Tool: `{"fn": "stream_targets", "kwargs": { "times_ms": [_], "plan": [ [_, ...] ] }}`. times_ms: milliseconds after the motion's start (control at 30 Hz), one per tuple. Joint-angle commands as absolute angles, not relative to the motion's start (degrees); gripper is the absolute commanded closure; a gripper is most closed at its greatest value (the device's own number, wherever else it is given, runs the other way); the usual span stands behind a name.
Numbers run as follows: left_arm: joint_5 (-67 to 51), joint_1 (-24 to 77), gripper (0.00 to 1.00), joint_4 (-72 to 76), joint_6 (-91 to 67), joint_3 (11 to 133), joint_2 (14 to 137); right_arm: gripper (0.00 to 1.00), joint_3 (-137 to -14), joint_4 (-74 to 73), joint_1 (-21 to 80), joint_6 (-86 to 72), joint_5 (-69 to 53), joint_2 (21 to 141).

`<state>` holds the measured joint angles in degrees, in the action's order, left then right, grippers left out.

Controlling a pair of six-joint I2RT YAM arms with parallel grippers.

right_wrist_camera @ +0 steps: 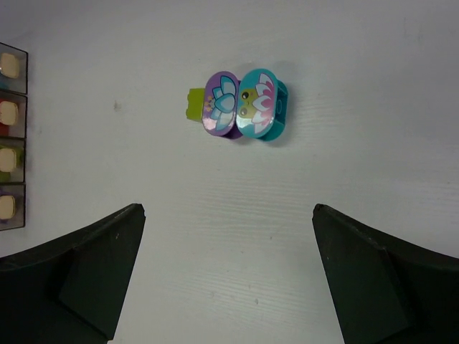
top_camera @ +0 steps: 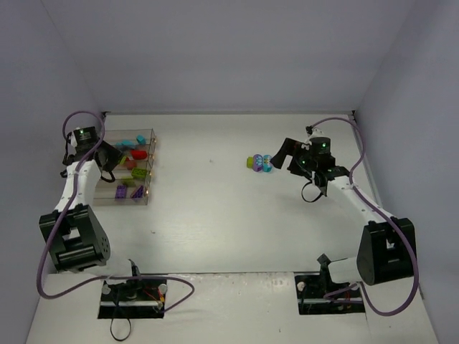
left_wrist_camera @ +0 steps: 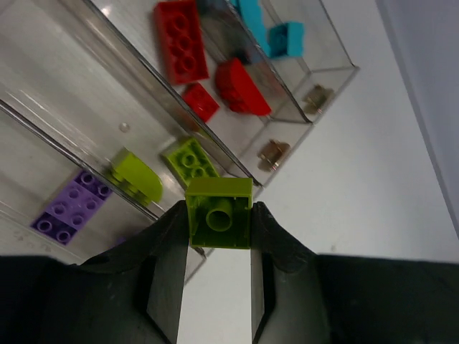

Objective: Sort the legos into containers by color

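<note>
The containers point(top_camera: 153, 166) are four joined clear bins at the left. In the left wrist view they hold red bricks point(left_wrist_camera: 179, 39), cyan bricks point(left_wrist_camera: 285, 37), lime bricks point(left_wrist_camera: 190, 159) and a purple brick point(left_wrist_camera: 72, 208). My left gripper point(left_wrist_camera: 219, 218) is shut on a lime green brick point(left_wrist_camera: 219, 213), held above the red bin. It shows over the bins from above point(top_camera: 107, 161). My right gripper point(right_wrist_camera: 226, 215) is open and empty, just short of a lime point(right_wrist_camera: 192, 104), a purple point(right_wrist_camera: 221, 104) and a cyan point(right_wrist_camera: 259, 104) brick on the table point(top_camera: 259, 163).
Small brass clasps point(left_wrist_camera: 272, 152) sit at the bins' ends. The bins also show at the left edge of the right wrist view point(right_wrist_camera: 11, 136). Grey walls close in the table on three sides. Purple cables loop from both arms.
</note>
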<state>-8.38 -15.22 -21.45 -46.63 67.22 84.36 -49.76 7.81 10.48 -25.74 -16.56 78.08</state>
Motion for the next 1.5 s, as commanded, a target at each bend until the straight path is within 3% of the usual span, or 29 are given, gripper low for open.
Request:
{"fn": "stream_targets", "kwargs": {
  "times_ms": [0, 67, 300, 533, 767, 967, 1167, 1233, 1467],
  "plan": [
    [-2.82, -15.91, 1.0, -16.43, -49.22, 69.87, 87.62, 0.0, -50.1, 8.97, 10.9, -28.48, -16.45, 77.34],
    [-0.8, -16.17, 1.0, -17.14, -49.92, 71.63, 90.33, 0.0, -50.01, 8.44, 10.9, -27.95, -15.3, 77.26],
    [4.83, -16.26, 0.85, -18.54, -52.38, 71.72, 92.2, 0.0, -50.18, 5.72, 10.9, -26.02, -10.02, 77.08],
    [3.78, -16.17, 0.61, -19.51, -52.73, 72.16, 92.73, 0.0, -52.38, 5.54, 10.99, -24.79, -7.65, 79.71],
    [1.58, -16.08, 0.43, -20.56, -50.02, 71.1, 89.12, 0.02, -58.88, 4.75, 12.65, -19.61, -8.0, 87.09],
    [-1.65, -15.91, 0.42, -21.54, -47.29, 69.44, 85.26, 0.06, -64.77, 5.01, 14.59, -7.32, -12.29, 92.81],
    [-3.6, -9.24, 0.42, -26.88, -41.76, 71.1, 81.48, 0.04, -71.0, 3.61, 14.33, 15.44, -25.48, 98.52],
    [-3.78, -5.13, 0.42, -28.03, -40.0, 71.19, 80.34, 0.0, -73.46, -0.06, 14.15, 24.29, -27.93, 101.24],
    [-8.34, 2.54, 0.42, -31.29, -36.21, 69.96, 76.91, 0.0, -84.26, -12.64, 12.57, 41.28, -32.34, 109.14]
  ]
}}
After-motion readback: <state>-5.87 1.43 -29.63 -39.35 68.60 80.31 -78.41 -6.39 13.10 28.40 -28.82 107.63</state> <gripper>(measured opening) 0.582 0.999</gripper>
